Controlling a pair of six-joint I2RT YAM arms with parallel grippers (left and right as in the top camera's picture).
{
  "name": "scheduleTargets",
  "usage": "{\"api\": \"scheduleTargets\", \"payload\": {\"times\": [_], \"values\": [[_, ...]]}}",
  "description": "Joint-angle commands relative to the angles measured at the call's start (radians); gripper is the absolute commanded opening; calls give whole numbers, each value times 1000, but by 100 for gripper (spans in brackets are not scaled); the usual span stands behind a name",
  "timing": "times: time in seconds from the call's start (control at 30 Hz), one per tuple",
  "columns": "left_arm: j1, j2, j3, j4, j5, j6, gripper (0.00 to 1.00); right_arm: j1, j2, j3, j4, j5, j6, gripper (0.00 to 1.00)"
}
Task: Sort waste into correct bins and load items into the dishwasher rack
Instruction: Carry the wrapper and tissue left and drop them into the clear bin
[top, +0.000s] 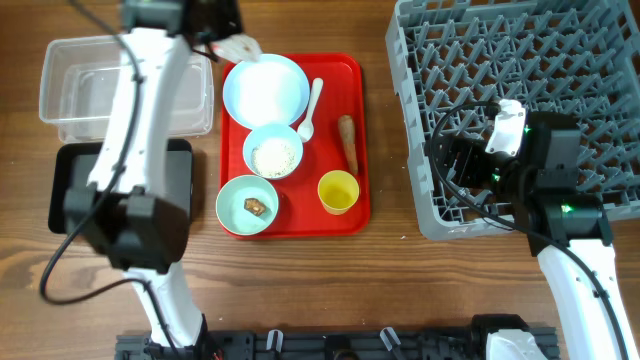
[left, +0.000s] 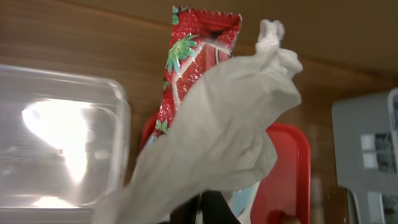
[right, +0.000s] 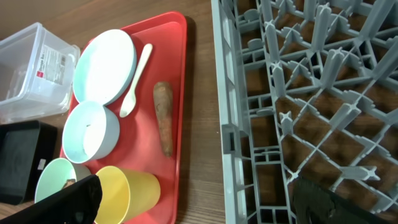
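Tissue (left: 217, 137), wrapper (left: 199, 43) between tight left fingers (left: 214, 211) (mostly hidden); right fingers (right: 68, 199) wide, empty.

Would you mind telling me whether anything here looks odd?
Yes: the left gripper holds the white tissue and the red-and-white wrapper bunched together, and a carrot-like stick lies loose on the red tray.

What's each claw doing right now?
Left claw: closed on the wrapper and tissue.
Right claw: open, empty.
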Motion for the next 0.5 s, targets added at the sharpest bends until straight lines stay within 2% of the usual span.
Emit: {"api": "scheduleTargets", "payload": {"times": [0.0,0.17,0.43,0.47], "values": [[85,0,-2,-18,-58,-16,4,5,6,19,-6,-17,9,100],[194,43,-15,-19,-84,-26,4,5,6,19,-6,-16,31,100],[307,203,-18,-27,-74,-181,4,5,6,19,-10,-17,34,100],[313,216,-18,-31,-63,-181,9,5,6,19,-12,-17,35,100]]}}
